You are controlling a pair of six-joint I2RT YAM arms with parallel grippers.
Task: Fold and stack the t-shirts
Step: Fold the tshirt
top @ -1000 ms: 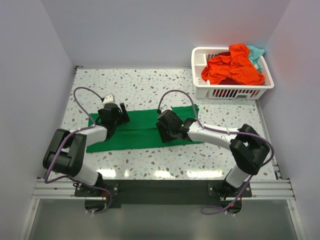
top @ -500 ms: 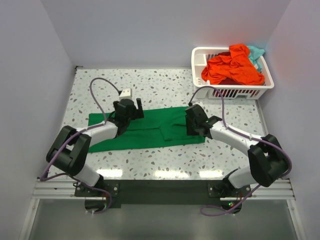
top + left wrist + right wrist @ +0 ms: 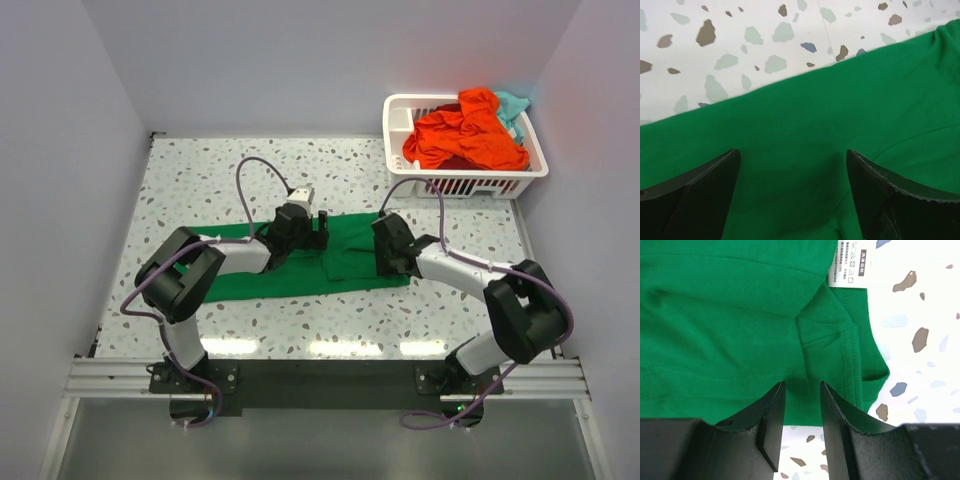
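Well, my left claw (image 3: pixel 792 156) stands wide open over the green t-shirt (image 3: pixel 290 275). Its two fingers (image 3: pixel 700 192) are far apart with flat cloth between them and nothing gripped. Whether the tips press the fabric I cannot tell. My right claw (image 3: pixel 801 387) is nearly closed, with only a thin gap left. Through that gap I see the shirt's edge and the speckled table (image 3: pixel 920 300), so it clamps nothing.

From above, the shirt lies as a long band across the table, with my left claw at its far edge near the middle and my right claw at its right end. Only my right wrist camera shows the white label (image 3: pixel 847 272) and the stitched seams. Only the view from above shows the white basket (image 3: pixel 470 185) in the far right corner, holding the orange-red t-shirt (image 3: pixel 465 135) and the teal t-shirt (image 3: pixel 515 103).
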